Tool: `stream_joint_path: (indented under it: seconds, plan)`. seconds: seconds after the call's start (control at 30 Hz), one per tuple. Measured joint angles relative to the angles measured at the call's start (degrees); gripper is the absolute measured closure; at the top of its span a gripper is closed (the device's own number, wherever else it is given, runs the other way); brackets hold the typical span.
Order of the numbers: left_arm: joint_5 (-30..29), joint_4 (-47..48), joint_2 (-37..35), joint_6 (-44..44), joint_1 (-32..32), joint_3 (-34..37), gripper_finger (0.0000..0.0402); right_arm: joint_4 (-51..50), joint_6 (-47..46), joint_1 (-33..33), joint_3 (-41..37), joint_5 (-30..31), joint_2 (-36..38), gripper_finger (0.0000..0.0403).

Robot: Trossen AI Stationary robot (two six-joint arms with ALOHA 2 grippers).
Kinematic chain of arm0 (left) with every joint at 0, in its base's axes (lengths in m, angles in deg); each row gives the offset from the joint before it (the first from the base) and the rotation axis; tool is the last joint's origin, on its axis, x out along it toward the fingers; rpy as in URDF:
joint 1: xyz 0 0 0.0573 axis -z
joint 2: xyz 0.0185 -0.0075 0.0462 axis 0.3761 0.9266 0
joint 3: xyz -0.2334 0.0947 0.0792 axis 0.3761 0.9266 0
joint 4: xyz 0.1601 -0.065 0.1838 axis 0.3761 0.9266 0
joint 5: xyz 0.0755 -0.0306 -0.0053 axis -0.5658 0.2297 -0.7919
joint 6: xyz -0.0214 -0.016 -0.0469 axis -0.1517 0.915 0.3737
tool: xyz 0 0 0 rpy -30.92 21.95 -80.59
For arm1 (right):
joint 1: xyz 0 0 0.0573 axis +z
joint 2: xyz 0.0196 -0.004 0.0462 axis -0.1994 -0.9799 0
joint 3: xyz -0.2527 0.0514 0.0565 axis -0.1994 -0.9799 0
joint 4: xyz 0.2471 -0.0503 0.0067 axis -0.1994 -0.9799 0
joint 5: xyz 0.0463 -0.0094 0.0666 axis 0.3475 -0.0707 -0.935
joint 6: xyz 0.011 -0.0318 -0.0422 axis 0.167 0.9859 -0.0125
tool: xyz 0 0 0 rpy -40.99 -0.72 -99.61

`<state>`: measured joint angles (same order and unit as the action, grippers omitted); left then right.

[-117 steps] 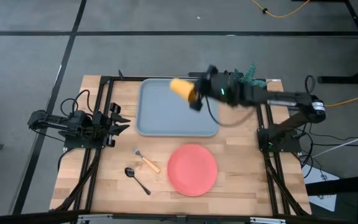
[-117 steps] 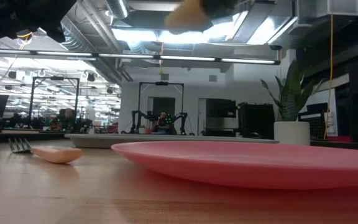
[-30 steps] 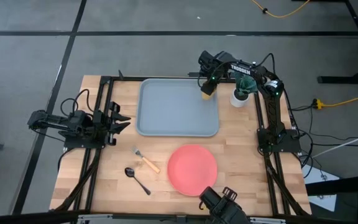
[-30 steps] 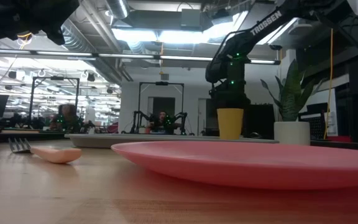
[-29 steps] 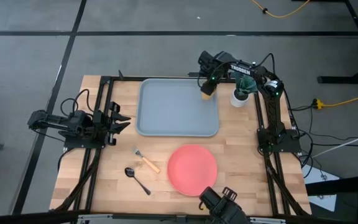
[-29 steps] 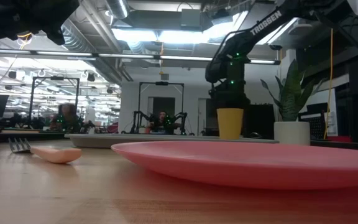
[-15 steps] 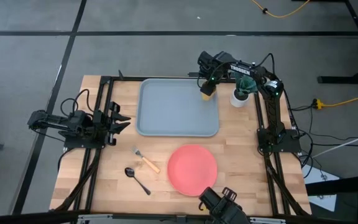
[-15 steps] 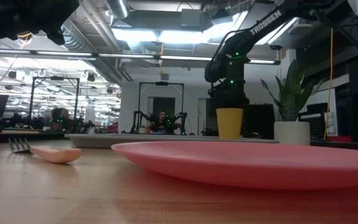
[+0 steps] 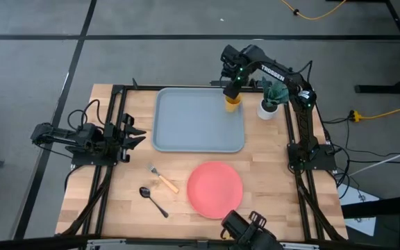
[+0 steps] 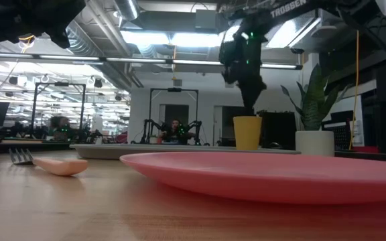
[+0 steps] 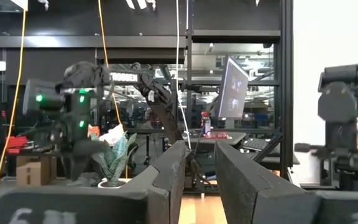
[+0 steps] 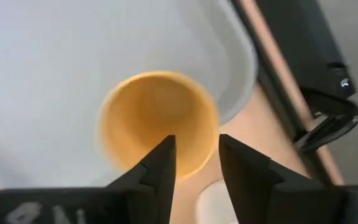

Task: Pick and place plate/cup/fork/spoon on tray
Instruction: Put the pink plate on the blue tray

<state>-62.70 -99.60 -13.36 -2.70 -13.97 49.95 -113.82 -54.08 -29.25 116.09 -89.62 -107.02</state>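
The yellow-orange cup (image 9: 233,105) stands upright on its base in the far right corner of the blue-grey tray (image 9: 186,121). My right gripper (image 10: 250,109) hangs open just above the cup's mouth (image 12: 157,118), pointing down and touching nothing. The coral-pink plate (image 9: 215,189) lies flat on the table near the tray's front edge. The fork (image 9: 164,180) and the dark spoon (image 9: 153,199) lie on the wood left of the plate. My left gripper (image 9: 139,133) waits open at the table's left side.
A white pot with a green plant (image 9: 268,107) stands just right of the cup, off the tray. A dark hand-held control arm is at the table's near edge below the plate. Black frame rails run along both table sides.
My right gripper has let go of the cup and gone straight up, from around the cup's rim to just above it. The cup stays upright where it was in the tray's far right corner.
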Motion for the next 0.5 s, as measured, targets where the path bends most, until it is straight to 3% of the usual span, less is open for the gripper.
stream_joint_path:
  seconds: [0.2,0.5]
  plan:
    - [-0.04,0.00,0.00,0.00,-0.01,0.00,0.0321,-9.34,-6.10,2.54,6.77,-12.36,0.08,0.0276]
    - [-1.07,0.00,0.00,1.67,-0.02,0.00,0.0321,-9.22,-8.97,9.41,2.56,-30.59,0.31,0.0276]
